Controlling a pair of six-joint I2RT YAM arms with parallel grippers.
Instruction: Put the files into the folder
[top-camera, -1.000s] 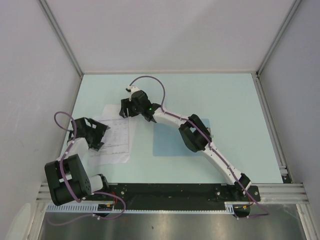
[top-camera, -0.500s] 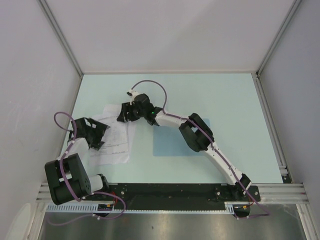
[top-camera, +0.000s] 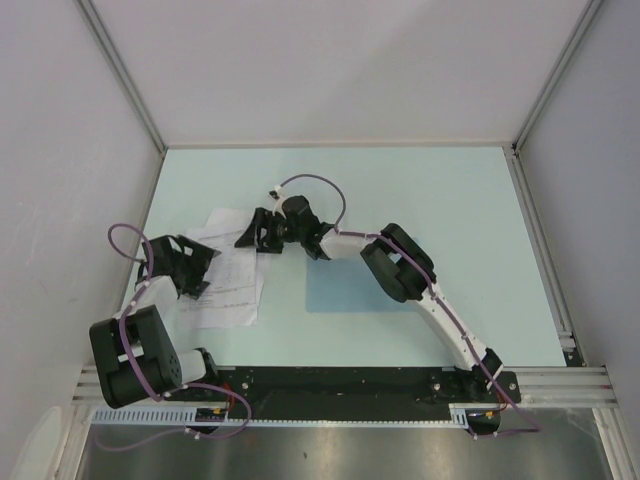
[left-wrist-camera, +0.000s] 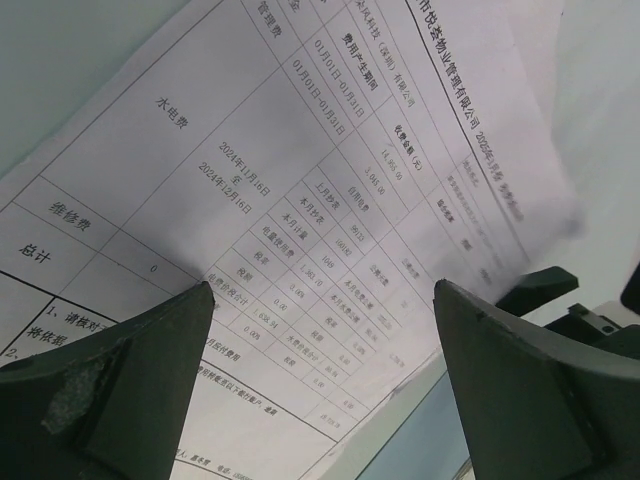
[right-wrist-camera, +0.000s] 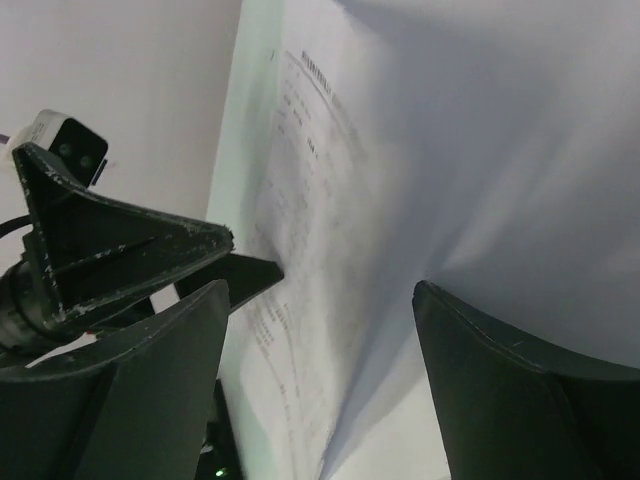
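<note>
The files (top-camera: 235, 285) are white printed sheets lying at the table's left; their tables of text fill the left wrist view (left-wrist-camera: 300, 150). The folder (top-camera: 345, 285), a pale-blue sleeve, lies flat to their right, partly under the right arm. My left gripper (top-camera: 205, 270) is open, its jaws (left-wrist-camera: 322, 290) spread low over the sheets' left part. My right gripper (top-camera: 250, 235) is open at the sheets' far right corner, and its jaws (right-wrist-camera: 322, 290) straddle the paper (right-wrist-camera: 400, 150), which looks slightly bowed. The left gripper (right-wrist-camera: 120, 250) shows in the right wrist view.
A grey wall (top-camera: 80, 150) stands close to the table's left edge beside the left arm. The metal frame rail (top-camera: 540, 250) runs along the right edge. The arm bases sit on the black bar (top-camera: 350, 380) at the near edge.
My right gripper has swung and shifted nearer along the sheets' far corner. The left gripper and the folder have not moved.
</note>
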